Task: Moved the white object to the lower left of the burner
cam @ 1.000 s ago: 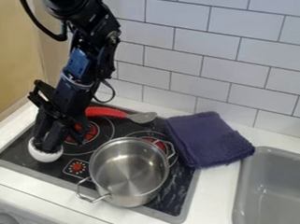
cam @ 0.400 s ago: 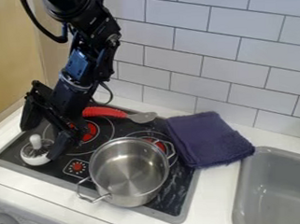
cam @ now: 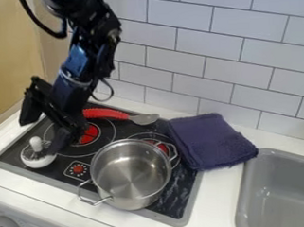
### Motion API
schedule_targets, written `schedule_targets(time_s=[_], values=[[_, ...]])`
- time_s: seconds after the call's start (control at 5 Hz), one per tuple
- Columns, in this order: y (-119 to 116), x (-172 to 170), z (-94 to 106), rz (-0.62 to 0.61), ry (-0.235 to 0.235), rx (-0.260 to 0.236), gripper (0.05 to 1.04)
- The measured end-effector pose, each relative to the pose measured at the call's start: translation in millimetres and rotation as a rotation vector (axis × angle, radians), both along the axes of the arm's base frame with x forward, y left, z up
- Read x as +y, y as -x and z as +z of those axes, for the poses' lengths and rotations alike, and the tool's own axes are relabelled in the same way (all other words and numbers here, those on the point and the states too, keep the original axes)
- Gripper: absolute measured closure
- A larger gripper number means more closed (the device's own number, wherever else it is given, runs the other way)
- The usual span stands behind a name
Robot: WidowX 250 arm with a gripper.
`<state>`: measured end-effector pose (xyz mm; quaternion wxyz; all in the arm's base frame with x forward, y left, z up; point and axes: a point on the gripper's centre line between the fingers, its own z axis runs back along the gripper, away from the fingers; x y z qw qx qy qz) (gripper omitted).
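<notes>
The white object [cam: 37, 160], a round brush-like piece with a knob on top, rests on the black stove top [cam: 30, 175] near its left corner, to the lower left of the red-centred burner [cam: 89, 133]. Just above it hangs my gripper [cam: 39, 136], open, its two fingers spread wide. One finger is up and to the left of the knob; the other is to the right and partly hides the white object's right side.
A steel pot [cam: 130, 175] stands right of the white object. Behind the burner lies a spoon with a red handle [cam: 104, 113]. A folded purple cloth [cam: 209, 140] lies between the stove and the grey sink [cam: 272, 190]. Tiled wall behind.
The gripper's fingers have opened and let go of the white object, which stays on the stove top. Since then the gripper has risen slightly.
</notes>
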<state>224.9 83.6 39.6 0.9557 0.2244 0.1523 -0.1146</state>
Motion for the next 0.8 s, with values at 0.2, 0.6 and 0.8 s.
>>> schedule_targets(time_s=[0.2, 0.6, 0.8], values=[[-5, -7, 17.8, -0.068, -0.049, -0.025, 0.084], [-17, -37, 63.5, -0.221, -0.104, -0.183, 0.084], [-17, -38, 63.9, -0.22, -0.104, -0.184, 0.084]])
